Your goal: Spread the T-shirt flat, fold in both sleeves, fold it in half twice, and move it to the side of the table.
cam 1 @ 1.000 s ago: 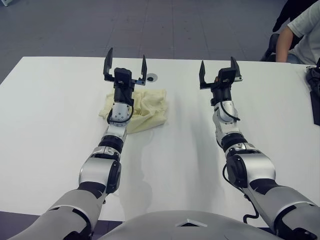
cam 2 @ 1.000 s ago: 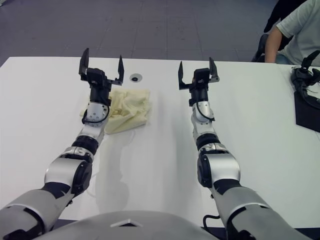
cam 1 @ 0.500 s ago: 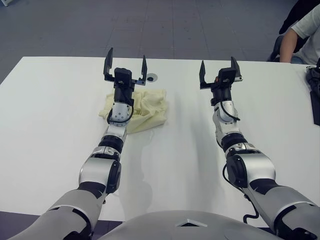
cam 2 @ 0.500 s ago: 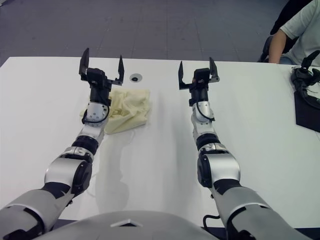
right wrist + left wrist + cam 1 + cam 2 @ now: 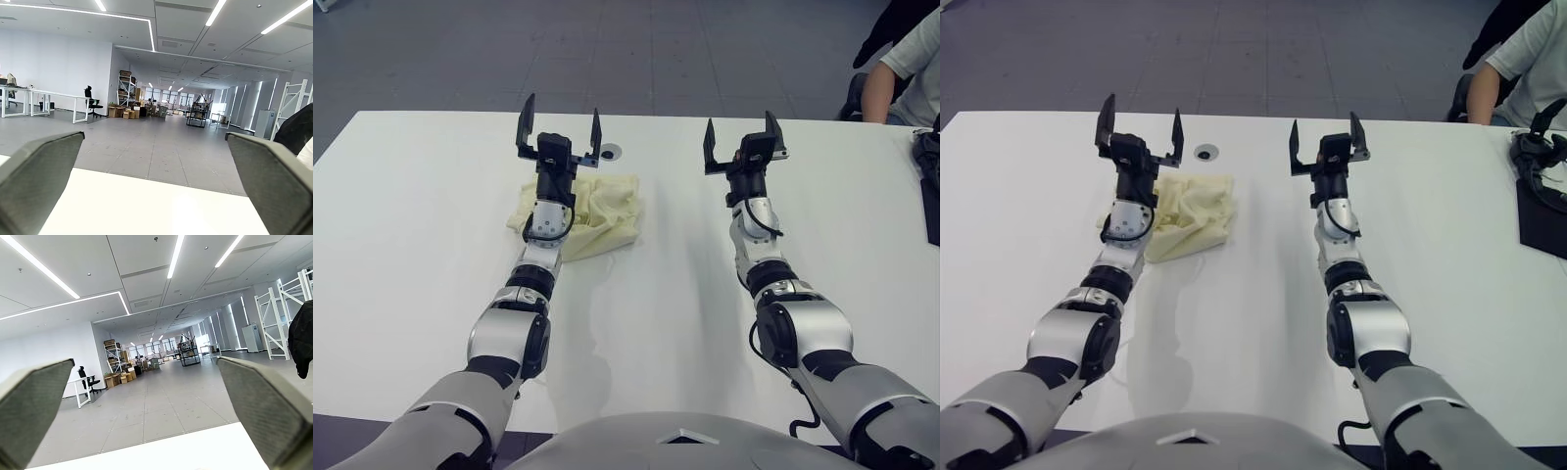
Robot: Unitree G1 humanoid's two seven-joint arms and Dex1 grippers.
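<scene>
A pale yellow T-shirt [image 5: 599, 217] lies crumpled in a small heap on the white table [image 5: 421, 235], left of centre. My left gripper [image 5: 558, 125] is raised above the heap's far edge, pointing away from me, open with nothing between its fingers. My left forearm covers part of the cloth. My right gripper [image 5: 744, 139] is held up over bare table to the right of the T-shirt, also open and empty. In both wrist views the fingers [image 5: 34, 406] [image 5: 274, 176] stand wide apart against the room beyond.
A small round grommet [image 5: 609, 152] is set in the table just beyond the T-shirt. Dark gear [image 5: 1540, 186] lies at the table's right edge. A person sits beyond the far right corner, clear of the cloth.
</scene>
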